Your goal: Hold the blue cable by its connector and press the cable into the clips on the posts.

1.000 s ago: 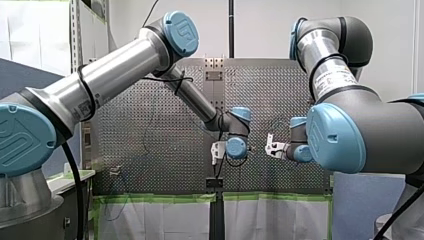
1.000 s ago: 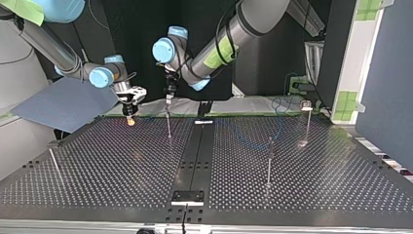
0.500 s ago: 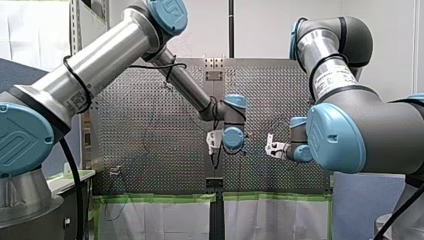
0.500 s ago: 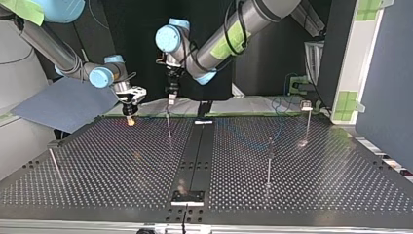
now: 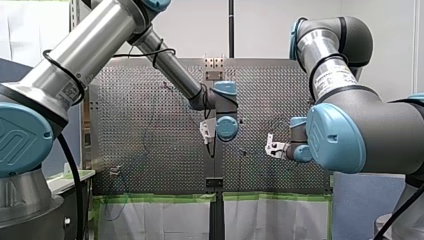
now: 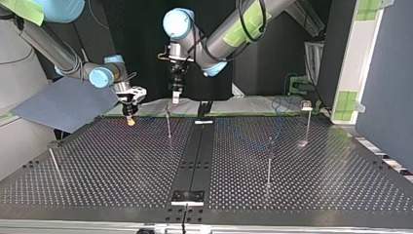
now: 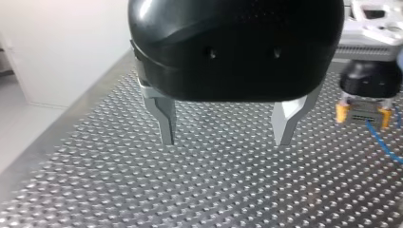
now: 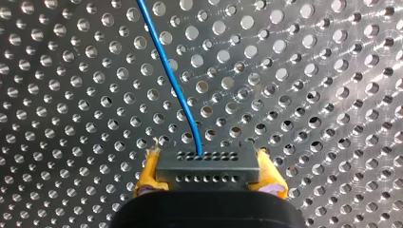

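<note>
We've lifted our left gripper (image 7: 225,137) off the post (image 6: 168,124), open and empty; the right gripper (image 8: 209,183), clamping the connector (image 8: 207,164), routes next.

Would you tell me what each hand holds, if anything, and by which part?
My right hand holds the blue cable by its dark connector; my left hand holds nothing.

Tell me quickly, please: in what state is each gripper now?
Left gripper: open, holding nothing.
Right gripper: closed on the connector of the blue cable.
</note>
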### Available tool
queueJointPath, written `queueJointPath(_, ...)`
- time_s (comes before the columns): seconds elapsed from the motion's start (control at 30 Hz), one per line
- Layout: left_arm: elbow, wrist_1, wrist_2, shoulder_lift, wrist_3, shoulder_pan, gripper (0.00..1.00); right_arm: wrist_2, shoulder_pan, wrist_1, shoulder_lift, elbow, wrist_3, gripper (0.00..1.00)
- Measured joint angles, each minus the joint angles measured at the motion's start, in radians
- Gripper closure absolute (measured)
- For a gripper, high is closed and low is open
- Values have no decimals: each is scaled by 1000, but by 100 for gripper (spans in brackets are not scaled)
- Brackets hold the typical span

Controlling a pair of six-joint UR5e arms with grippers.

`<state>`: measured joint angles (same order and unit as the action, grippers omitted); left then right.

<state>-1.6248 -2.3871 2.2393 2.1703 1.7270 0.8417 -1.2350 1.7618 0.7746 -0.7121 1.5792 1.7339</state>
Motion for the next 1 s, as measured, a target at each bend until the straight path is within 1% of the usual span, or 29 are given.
queueJointPath(0.13,-37,10,7,-37,1,4,0,0,0,-1,0,0,0,100)
queueJointPath(0.43,-124,12,9,-124,10,8,0,-1,0,-1,0,0,0,100)
queueJointPath(1.0,-286,-7,8,-286,32,8,0,-3,0,-8,-1,0,-5,100)
